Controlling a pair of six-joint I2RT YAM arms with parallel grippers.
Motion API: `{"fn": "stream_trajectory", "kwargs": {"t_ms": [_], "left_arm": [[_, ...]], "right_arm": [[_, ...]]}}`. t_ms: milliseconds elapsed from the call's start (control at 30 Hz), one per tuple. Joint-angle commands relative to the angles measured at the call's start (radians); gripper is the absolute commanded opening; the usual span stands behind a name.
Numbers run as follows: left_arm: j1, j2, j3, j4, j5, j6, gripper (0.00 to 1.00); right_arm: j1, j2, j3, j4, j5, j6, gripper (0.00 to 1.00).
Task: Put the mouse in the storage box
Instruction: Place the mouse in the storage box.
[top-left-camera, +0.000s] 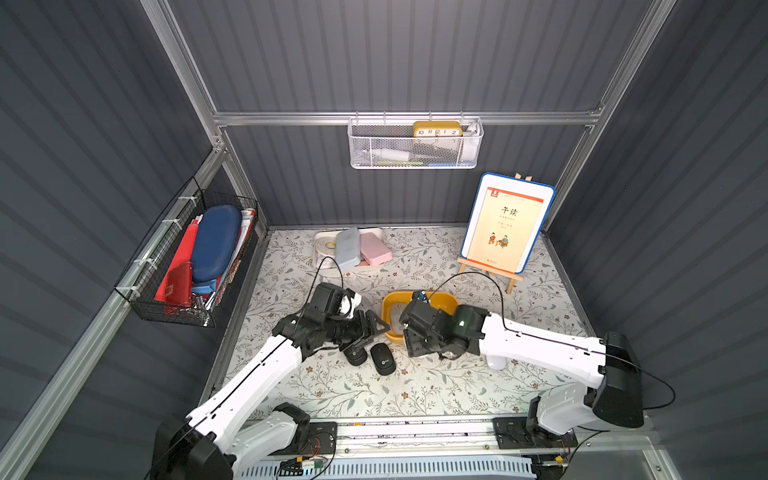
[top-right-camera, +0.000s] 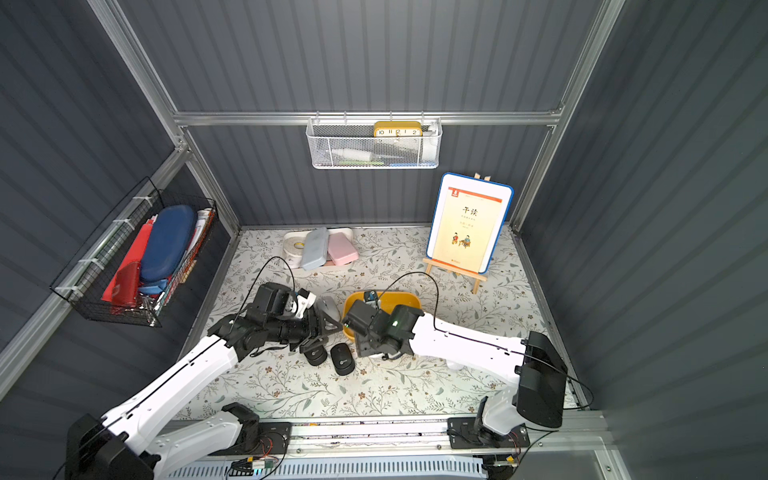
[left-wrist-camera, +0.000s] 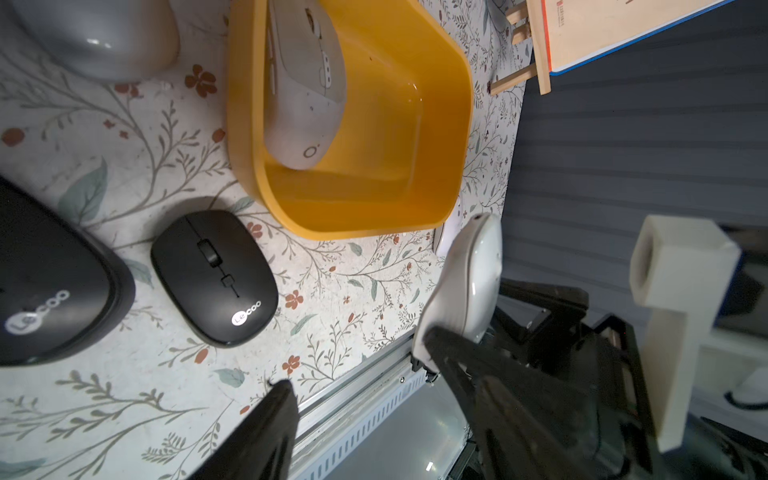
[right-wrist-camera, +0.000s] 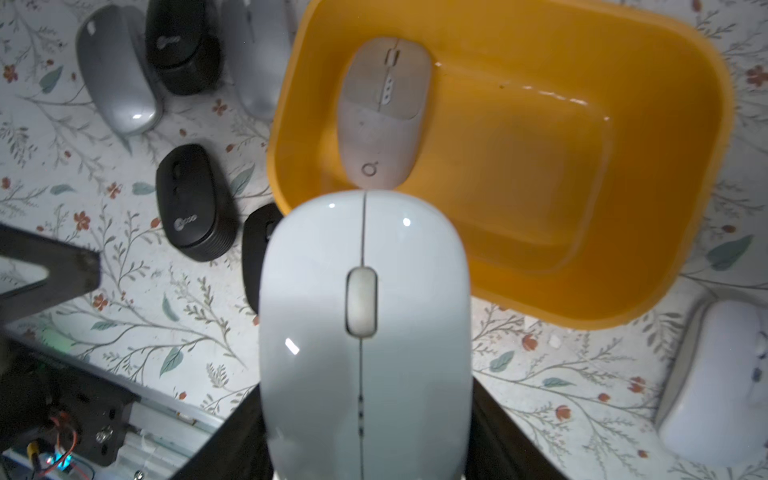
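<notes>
The right tool (right-wrist-camera: 365, 399) is closed on the white mouse (right-wrist-camera: 365, 291), gripping its flanks behind the scroll wheel, with the nose pointing at the storage box (right-wrist-camera: 540, 174). The mouse hangs clear of the desk (right-wrist-camera: 137, 291) at the box's near rim. Its nose overlaps that rim in the right wrist view, though I cannot judge well from these angles how high it rides above it. The step in hand looks like the carry over the rim and the set-down. To do it well, the mouse should probably travel forward with its belly above the rolled rim and veer toward the bare half of the floor. It should then come low before the jaws part, so it settles flat instead of landing on the beige mouse (right-wrist-camera: 382, 116), which lies inside along the wall on the left arm's side. The left tool (left-wrist-camera: 357, 361) stands wide with nothing between its jaws, raised off the box's near corner on that same side and close to the held mouse, so swing room there is tight. Below it a black mouse (left-wrist-camera: 214, 276) and a second black mouse (left-wrist-camera: 54, 282) sit on the desk. Another white mouse (right-wrist-camera: 715, 386) lies off the opposite near corner. The book stand (top-left-camera: 505, 232) is well apart, beyond the box's far rim.
</notes>
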Motion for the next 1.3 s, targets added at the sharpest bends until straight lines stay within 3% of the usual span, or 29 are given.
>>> {"fn": "stream_trajectory", "kwargs": {"t_ms": [0,133,300,833,1267], "left_arm": [[0.003,0.098,0.091,0.032,0.000,0.099,0.71],[0.070,0.184,0.142,0.048,0.024,0.158,0.70],[0.189,0.231,0.127,0.069,0.087,0.200,0.70],[0.192,0.271,0.143,0.063,0.105,0.242,0.70],[0.192,0.265,0.171,0.054,0.112,0.243,0.70]], "right_arm": [[-0.104,0.022,0.010,0.006,-0.032,-0.104,0.66],[-0.200,0.085,0.066,-0.005,-0.086,-0.168,0.66],[-0.239,0.177,0.100,0.004,-0.090,-0.209,0.66],[-0.291,0.397,0.138,0.062,-0.162,-0.242,0.66],[-0.304,0.469,0.158,0.100,-0.193,-0.232,0.68]]}}
